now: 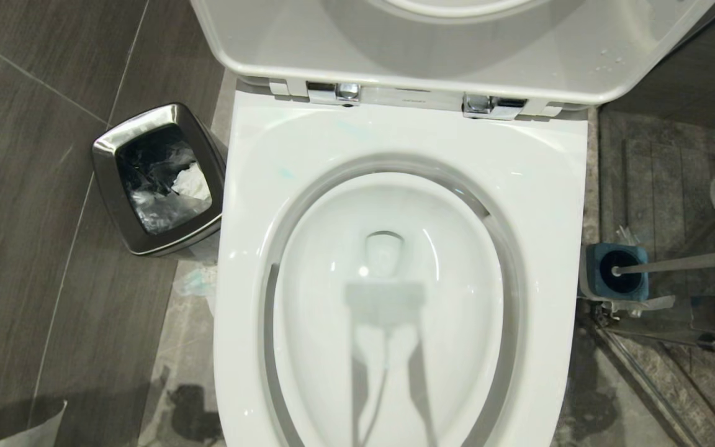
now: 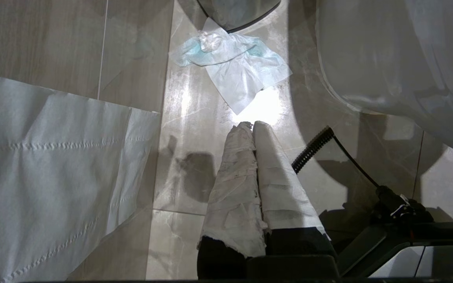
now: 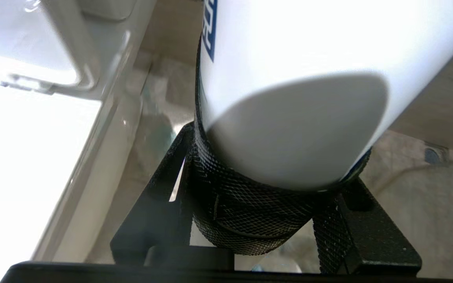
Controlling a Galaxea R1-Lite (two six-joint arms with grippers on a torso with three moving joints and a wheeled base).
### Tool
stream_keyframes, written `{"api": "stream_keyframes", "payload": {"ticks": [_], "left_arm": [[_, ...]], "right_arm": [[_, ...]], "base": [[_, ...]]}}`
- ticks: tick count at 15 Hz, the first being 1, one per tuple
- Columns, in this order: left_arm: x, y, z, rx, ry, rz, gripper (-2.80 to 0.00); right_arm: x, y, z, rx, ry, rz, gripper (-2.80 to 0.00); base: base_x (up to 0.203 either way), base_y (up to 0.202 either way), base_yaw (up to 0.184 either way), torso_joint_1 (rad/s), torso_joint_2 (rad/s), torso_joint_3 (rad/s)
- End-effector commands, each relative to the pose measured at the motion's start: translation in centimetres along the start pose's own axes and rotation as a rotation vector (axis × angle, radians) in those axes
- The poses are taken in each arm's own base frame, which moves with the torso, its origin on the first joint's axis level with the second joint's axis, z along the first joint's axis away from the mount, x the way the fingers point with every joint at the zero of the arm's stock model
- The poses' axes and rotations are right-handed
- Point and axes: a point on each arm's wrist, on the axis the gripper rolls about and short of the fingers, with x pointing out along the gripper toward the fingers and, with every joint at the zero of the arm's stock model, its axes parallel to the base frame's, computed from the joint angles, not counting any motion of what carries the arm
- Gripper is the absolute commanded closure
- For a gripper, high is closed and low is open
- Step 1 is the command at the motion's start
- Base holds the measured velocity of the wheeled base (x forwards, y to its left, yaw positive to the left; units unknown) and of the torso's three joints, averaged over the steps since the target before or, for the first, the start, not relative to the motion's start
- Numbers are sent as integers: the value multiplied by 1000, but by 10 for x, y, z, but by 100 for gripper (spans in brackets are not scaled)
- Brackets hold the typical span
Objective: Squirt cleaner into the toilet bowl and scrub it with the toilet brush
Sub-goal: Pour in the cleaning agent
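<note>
Gripping a white blue-labelled cleaner bottle (image 3: 289,98) with the right gripper (image 3: 273,212) beside the toilet bowl (image 1: 395,149); keeping the paper-wrapped left gripper (image 2: 252,126) closed, empty, above floor tissue (image 2: 234,63); leaving toilet brush (image 1: 686,262) in its holder (image 1: 618,273).

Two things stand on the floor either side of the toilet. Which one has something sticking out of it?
The small blue-topped holder on the robot's right: the toilet brush pokes out of its dark opening. The steel waste bin on the other side holds only crumpled rubbish below its rim.

Left end effector (image 2: 249,126) hangs shut; right end effector (image 3: 266,188) grips something.
</note>
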Motion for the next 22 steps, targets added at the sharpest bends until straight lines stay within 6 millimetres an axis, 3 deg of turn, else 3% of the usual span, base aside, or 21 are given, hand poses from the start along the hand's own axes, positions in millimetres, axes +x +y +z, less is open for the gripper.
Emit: {"api": "stream_keyframes", "payload": {"ticks": [1, 7, 22], "left_arm": [[0, 0, 0, 0, 0, 0, 0], [0, 0, 0, 2, -3, 2, 0], [0, 0, 1, -2, -19, 2, 0]], "right_arm": [[-24, -4, 10, -7, -30, -5, 0], [-40, -6, 11, -42, -1, 0, 0], [-39, -7, 15, -76, -5, 1, 0]], "base": [[0, 0, 0, 0, 0, 0], [0, 0, 0, 2, 3, 45], [0, 0, 0, 2, 3, 198]]}}
